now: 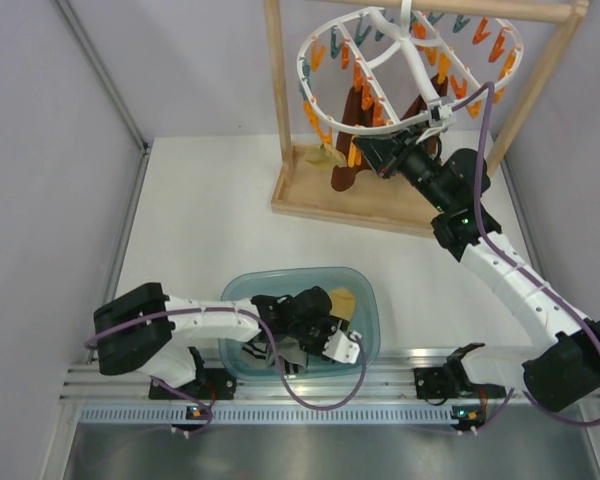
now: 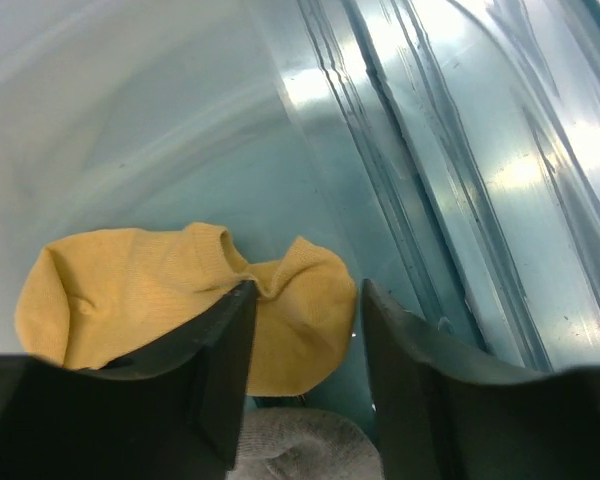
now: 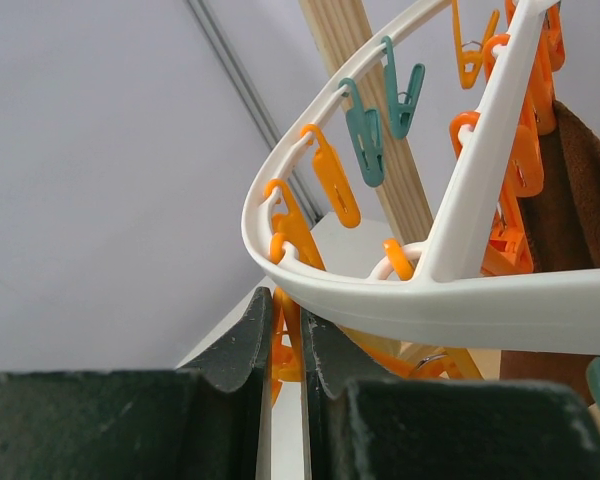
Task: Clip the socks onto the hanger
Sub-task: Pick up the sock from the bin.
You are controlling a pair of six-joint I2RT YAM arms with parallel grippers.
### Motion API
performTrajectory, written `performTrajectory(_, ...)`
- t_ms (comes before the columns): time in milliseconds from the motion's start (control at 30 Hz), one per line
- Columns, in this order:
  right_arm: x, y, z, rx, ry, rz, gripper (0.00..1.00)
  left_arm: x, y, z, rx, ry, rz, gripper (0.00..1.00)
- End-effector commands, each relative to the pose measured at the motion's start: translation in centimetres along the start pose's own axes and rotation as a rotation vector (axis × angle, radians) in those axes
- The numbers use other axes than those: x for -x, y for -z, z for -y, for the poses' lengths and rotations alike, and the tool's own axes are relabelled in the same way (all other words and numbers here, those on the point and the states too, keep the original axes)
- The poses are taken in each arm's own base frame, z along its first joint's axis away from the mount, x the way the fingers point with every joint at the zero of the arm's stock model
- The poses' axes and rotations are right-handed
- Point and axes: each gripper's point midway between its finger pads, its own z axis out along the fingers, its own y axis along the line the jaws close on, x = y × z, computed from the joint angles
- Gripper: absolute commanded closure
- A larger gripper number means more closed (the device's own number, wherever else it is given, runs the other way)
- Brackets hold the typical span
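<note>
Left gripper (image 2: 305,300) hangs inside the teal bin (image 1: 372,305) at the near edge of the table (image 1: 200,220). Its fingers are spread over a crumpled yellow sock (image 2: 130,300), and a grey sock (image 2: 300,448) lies against that sock's edge. The bin's ribbed wall rises close beside the fingers, with bare bin floor beyond the yellow sock. Right gripper (image 3: 285,315), far and to the right, is pressed together on an orange clip (image 3: 288,345) just under the rim of the hanger (image 3: 460,300). The hanger dangles from the wooden rack (image 1: 278,90), with brown socks (image 1: 350,165) crowding its middle. Open table stretches left to the wall (image 1: 40,200).
</note>
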Motion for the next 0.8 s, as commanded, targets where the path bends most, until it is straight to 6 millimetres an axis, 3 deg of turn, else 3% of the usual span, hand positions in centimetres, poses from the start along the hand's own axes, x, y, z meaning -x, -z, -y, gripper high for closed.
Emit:
performTrajectory(0,0.2,0.6,-0.5,0.024,0.018,-0.007,1.0,0.7,-0.5,0.2,-0.03,0.022,0.009,0.51)
performTrajectory(167,0.2,0.6,-0.4,0.023,0.021,-0.005,1.0,0.8,-0.5,0.1,-0.045,0.051,-0.007,0.79)
performTrajectory(267,0.3,0.6,-0.5,0.024,0.019,-0.003,1.0,2.4,0.1,-1.2,-0.016,0.066,0.017,0.96)
performTrajectory(300,0.3,0.5,-0.4,0.024,0.018,-0.003,1.0,4.1,1.1,-2.4,0.019,0.087,0.046,1.0)
performTrajectory(533,1.0,0.3,-0.8,0.033,0.01,0.012,1.0,11.8,7.5,-6.4,0.157,0.202,0.222,1.0)
performTrajectory(733,1.6,0.2,-1.3,0.049,0.004,0.031,1.0,14.2,14.5,-12.1,0.441,0.365,0.384,1.0)
performTrajectory(767,1.7,0.2,-1.3,0.05,0.003,0.033,1.0,14.6,16.3,-13.8,0.528,0.388,0.434,1.0)
